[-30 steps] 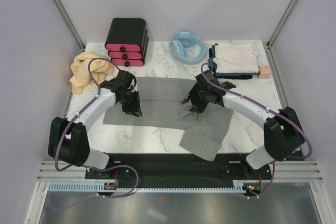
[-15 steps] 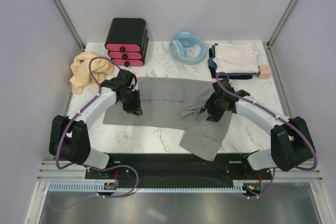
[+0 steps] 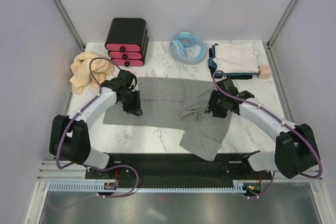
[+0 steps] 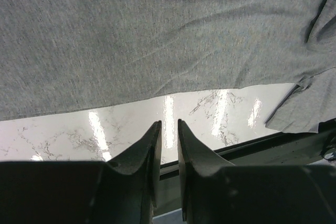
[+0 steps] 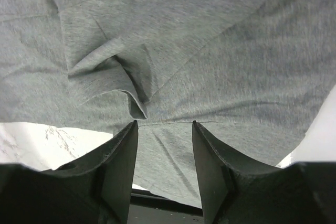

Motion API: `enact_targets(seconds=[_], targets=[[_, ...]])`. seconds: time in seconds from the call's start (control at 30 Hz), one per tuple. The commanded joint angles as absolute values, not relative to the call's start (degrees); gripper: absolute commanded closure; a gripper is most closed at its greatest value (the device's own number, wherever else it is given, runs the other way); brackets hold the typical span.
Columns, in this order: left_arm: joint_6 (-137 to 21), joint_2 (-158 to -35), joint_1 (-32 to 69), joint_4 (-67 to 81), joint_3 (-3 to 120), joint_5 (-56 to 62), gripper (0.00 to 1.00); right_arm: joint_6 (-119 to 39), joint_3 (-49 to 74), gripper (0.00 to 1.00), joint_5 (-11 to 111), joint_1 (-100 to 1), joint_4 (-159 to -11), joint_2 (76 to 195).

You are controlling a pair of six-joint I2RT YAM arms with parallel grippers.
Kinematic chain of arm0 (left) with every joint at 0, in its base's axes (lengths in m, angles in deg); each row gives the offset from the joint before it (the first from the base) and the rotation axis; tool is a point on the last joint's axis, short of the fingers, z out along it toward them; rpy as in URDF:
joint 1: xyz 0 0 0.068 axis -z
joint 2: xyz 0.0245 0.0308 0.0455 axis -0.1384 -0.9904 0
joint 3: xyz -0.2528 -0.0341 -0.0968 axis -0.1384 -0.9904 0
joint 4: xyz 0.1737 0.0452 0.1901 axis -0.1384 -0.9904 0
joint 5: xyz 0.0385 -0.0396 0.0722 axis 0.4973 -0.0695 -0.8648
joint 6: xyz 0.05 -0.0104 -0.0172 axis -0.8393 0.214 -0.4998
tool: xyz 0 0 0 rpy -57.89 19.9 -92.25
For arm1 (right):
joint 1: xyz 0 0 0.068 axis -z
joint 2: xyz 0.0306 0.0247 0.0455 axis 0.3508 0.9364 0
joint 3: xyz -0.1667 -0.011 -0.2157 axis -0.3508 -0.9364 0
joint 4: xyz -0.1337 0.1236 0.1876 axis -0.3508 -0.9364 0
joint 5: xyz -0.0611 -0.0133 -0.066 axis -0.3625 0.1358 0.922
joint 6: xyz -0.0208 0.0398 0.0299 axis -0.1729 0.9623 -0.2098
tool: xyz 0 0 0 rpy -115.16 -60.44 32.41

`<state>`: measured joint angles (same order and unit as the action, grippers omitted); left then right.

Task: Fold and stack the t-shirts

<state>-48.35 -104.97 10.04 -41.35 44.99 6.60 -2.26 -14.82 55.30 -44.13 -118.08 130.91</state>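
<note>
Grey t-shirt [image 3: 157, 103] flat across mid-frame in the top view, rumpled right of centre | soft, light, floppy stuff, I'd pinch a hem corner or that ridge | left gripper [image 4: 168, 124]: jaws barely apart, empty | right gripper [image 5: 164, 124]: spread, empty, over the rumple
</note>
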Motion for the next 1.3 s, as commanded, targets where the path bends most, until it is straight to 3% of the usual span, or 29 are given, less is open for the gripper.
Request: enact_targets(seconds=[0.0,0.77,0.9,0.93,1.0,1.17,1.27], targets=[[-49.5,-106.1,9.7,-40.2,45.6,6.9,0.75,-9.1,-12.0,0.47,53.2,-46.4,-117.5,134.0],[-47.8,-105.9,9.6,-39.8,44.5,6.5,0.75,-12.8,-4.3,0.48,52.4,-50.8,-116.9,148.5],[-47.9,-106.0,9.7,-39.7,44.8,6.4,0.75,-12.9,-3.5,0.6,52.8,-51.0,-117.1,150.7],[-48.0,-106.1,9.7,-39.7,44.8,6.3,0.75,-12.8,-3.3,0.69,52.9,-51.0,-117.5,150.8],[-48.0,-106.1,9.7,-39.6,44.8,6.3,0.75,-13.0,-2.6,0.72,53.6,-50.9,-117.8,150.8],[-48.1,-106.6,9.6,-39.4,44.8,6.3,0.75,-14.6,-0.3,0.98,53.9,-51.0,-121.0,151.5],[-48.2,-106.9,9.7,-39.1,44.8,6.3,0.75,-16.3,2.6,1.0,54.6,-51.4,-124.7,151.5]])
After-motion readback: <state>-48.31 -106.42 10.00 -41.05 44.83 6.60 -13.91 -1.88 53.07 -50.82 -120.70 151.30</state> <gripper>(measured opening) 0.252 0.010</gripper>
